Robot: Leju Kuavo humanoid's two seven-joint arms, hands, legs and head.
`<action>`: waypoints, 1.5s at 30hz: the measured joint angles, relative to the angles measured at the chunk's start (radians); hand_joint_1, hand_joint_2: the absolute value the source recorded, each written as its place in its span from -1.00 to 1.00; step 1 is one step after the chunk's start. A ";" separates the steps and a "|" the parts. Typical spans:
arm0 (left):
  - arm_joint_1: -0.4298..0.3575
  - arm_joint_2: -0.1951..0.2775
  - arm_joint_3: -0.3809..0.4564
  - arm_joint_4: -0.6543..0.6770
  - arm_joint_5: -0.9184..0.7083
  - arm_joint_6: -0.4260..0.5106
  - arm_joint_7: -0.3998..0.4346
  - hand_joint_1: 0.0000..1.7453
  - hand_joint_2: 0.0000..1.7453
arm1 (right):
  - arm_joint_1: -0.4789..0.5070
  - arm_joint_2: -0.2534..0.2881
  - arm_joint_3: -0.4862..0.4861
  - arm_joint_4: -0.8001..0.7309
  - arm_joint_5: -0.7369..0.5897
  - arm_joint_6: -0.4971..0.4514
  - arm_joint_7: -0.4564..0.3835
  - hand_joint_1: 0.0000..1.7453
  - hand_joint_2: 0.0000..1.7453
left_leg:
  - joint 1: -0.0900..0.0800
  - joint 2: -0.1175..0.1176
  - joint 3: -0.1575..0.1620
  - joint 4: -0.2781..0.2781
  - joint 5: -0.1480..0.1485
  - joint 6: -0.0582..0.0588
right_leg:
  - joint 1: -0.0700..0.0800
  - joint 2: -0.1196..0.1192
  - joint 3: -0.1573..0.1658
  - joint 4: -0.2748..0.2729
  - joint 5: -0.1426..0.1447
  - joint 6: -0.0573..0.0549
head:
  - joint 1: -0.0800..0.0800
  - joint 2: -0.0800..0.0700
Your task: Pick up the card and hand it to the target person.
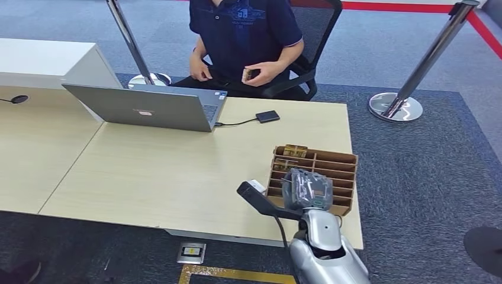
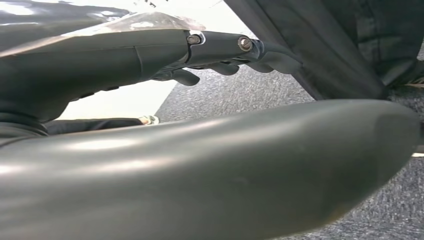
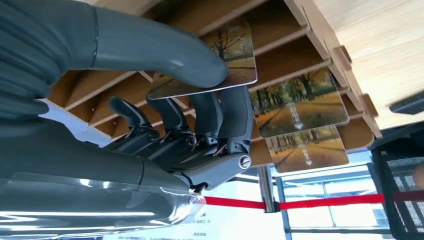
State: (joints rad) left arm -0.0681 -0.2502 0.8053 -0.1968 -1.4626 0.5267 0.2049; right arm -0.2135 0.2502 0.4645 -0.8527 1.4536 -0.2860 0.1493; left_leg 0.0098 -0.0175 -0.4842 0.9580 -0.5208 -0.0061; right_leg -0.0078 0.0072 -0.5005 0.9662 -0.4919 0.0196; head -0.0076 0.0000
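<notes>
desk [image 1: 148, 171]: pale wood | floor: grey carpet [image 1: 414, 171] | right hand [image 3: 200, 125] fingers pinch card [image 3: 220, 65] | left fingers unclear

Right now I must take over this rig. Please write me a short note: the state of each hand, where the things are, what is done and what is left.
Right hand: pinches one card between thumb and fingers, over the wooden card holder.
Left hand: hangs over the carpet, fingers nearly straight, holding nothing.
Two more cards stand in the holder.
Person sits across the table.
Done: card gripped.
Left: lift it clear and hand it to the person.
</notes>
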 joint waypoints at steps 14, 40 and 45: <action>0.000 0.000 0.001 0.000 0.004 0.000 -0.006 -1.00 -1.00 | -0.015 -0.064 0.005 -0.255 -0.124 0.107 -0.101 0.69 1.00 | 0.000 0.000 0.000 0.000 0.000 0.000 | 0.000 0.000 0.000 0.000 0.000 0.000 | 0.000 0.000; -0.006 0.002 0.003 0.000 0.016 0.013 -0.020 -1.00 -1.00 | -0.421 0.009 0.092 -0.069 -0.164 0.067 -0.019 0.73 1.00 | 0.000 0.000 -0.001 0.000 0.002 -0.001 | 0.000 0.000 -0.001 0.002 0.002 -0.001 | 0.000 0.000; -0.007 0.002 0.002 0.001 0.007 0.013 -0.022 -1.00 -1.00 | -0.495 0.040 0.090 0.073 -0.155 0.034 -0.006 0.72 1.00 | 0.000 0.000 -0.001 0.000 0.002 -0.001 | 0.000 0.000 -0.001 0.001 0.002 -0.001 | 0.000 0.000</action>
State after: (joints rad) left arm -0.0751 -0.2487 0.8072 -0.1959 -1.4557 0.5396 0.1824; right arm -0.7082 0.2907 0.5546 -0.7802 1.2985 -0.2525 0.1433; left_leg 0.0100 -0.0170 -0.4850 0.9584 -0.5190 -0.0069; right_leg -0.0078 0.0073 -0.5015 0.9676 -0.4902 0.0189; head -0.0078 0.0000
